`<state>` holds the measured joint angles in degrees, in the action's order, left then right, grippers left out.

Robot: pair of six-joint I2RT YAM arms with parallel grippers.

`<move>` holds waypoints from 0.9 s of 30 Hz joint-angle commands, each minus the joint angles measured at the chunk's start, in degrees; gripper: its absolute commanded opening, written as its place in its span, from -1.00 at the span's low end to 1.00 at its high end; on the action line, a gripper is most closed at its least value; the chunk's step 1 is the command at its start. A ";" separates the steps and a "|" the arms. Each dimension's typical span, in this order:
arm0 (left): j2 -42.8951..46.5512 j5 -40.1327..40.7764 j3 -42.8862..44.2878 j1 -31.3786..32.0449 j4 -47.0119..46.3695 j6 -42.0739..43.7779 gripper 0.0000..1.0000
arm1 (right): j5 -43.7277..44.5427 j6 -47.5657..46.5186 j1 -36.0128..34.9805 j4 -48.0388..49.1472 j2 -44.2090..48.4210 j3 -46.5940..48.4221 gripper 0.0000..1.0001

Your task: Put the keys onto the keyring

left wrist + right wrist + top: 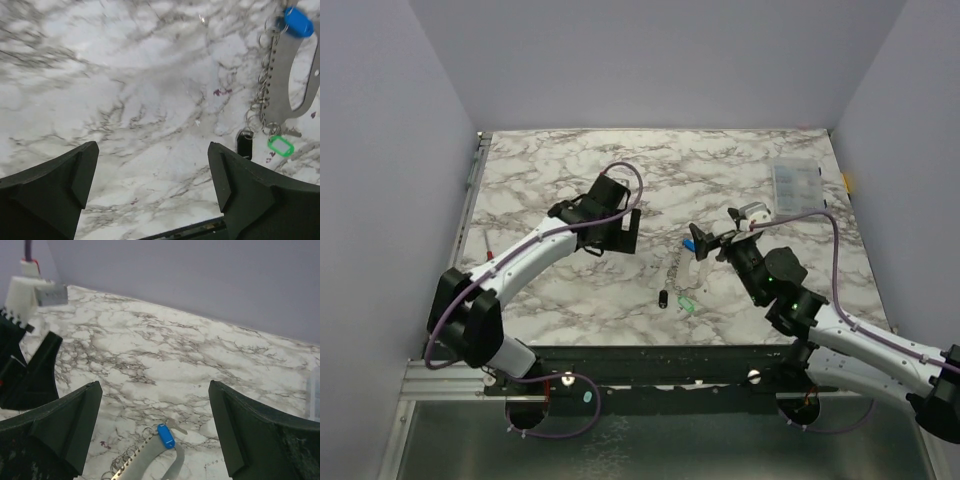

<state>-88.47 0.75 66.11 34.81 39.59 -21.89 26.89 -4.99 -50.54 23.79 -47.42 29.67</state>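
The keyring (679, 271) is a flat silvery metal loop with a row of small rings, lying on the marble table (560, 170). The blue key (690, 243) lies at its far end and the green key (688, 303) at its near end; each touches a small ring, but whether it is threaded I cannot tell. The left wrist view shows the keyring (289, 75), blue key (298, 21) and green key (280, 146) at the right edge. My left gripper (631, 231) (152, 170) hangs open and empty, left of them. My right gripper (718, 238) (154, 390) is open above the blue key (166, 435) and keyring (145, 460).
A small black cylinder (663, 298) (244, 144) lies just left of the green key. A clear plastic compartment box (795, 183) sits at the back right. Grey walls close in the table on three sides. The left gripper's black body (30, 370) shows at the left of the right wrist view.
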 commanded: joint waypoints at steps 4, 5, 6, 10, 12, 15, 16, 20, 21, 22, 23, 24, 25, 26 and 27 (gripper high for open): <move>16.27 26.04 0.06 -0.70 -5.95 7.26 0.98 | -5.25 0.77 -0.02 4.88 -2.79 2.43 1.00; 19.31 28.11 -1.48 -0.73 -8.61 8.09 0.98 | -6.11 1.14 0.05 4.63 -2.91 2.65 1.00; 22.46 29.75 -3.82 -0.72 -11.79 9.10 0.98 | -6.98 1.40 0.03 4.44 -3.00 2.88 1.00; 33.84 35.36 -13.20 -0.78 -23.39 11.70 0.98 | -10.74 1.82 0.02 4.33 -2.99 3.19 1.00; 37.33 38.16 -16.23 -0.77 -26.43 13.22 0.98 | -12.01 2.14 -0.03 5.52 -2.80 3.11 1.00; 40.24 42.64 -20.10 -0.77 -29.92 15.89 0.98 | -11.85 4.00 -0.08 9.62 -2.05 1.89 1.00; 40.76 43.57 -21.31 -0.86 -30.69 16.31 0.98 | -12.24 4.39 -0.08 10.95 -1.77 1.27 1.00; 42.24 43.10 -23.08 -0.85 -30.91 16.30 0.98 | -15.11 4.24 -0.06 14.42 -1.48 -0.66 1.00; 42.64 42.60 -23.45 -0.83 -31.03 16.19 0.98 | -15.19 4.25 -0.05 14.85 -1.66 -0.89 1.00; 42.95 41.94 -23.74 -0.80 -31.06 16.24 0.98 | -15.13 4.35 -0.05 15.10 -1.98 -0.93 1.00; 43.08 41.43 -23.92 -0.81 -31.07 16.35 0.98 | -15.10 4.60 -0.03 15.20 -2.32 -0.81 1.00; 43.08 41.21 -24.07 -0.84 -31.02 16.42 0.98 | -15.07 4.83 -0.07 15.35 -2.53 -0.72 1.00; 43.11 41.11 -24.01 -0.84 -31.05 16.49 0.98 | -15.08 4.82 -0.09 15.53 -2.84 -0.63 1.00; 43.16 41.04 -23.96 -0.88 -31.01 16.48 0.97 | -15.28 4.82 -0.04 15.51 -3.22 -0.35 1.00; 43.21 40.93 -24.07 -0.81 -31.02 16.48 0.98 | -15.64 4.82 -0.08 15.27 -3.58 0.05 1.00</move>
<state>-46.46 40.86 42.26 34.17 10.76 -6.44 13.37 -1.04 -50.54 36.40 -49.95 29.56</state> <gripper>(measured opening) 0.988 0.998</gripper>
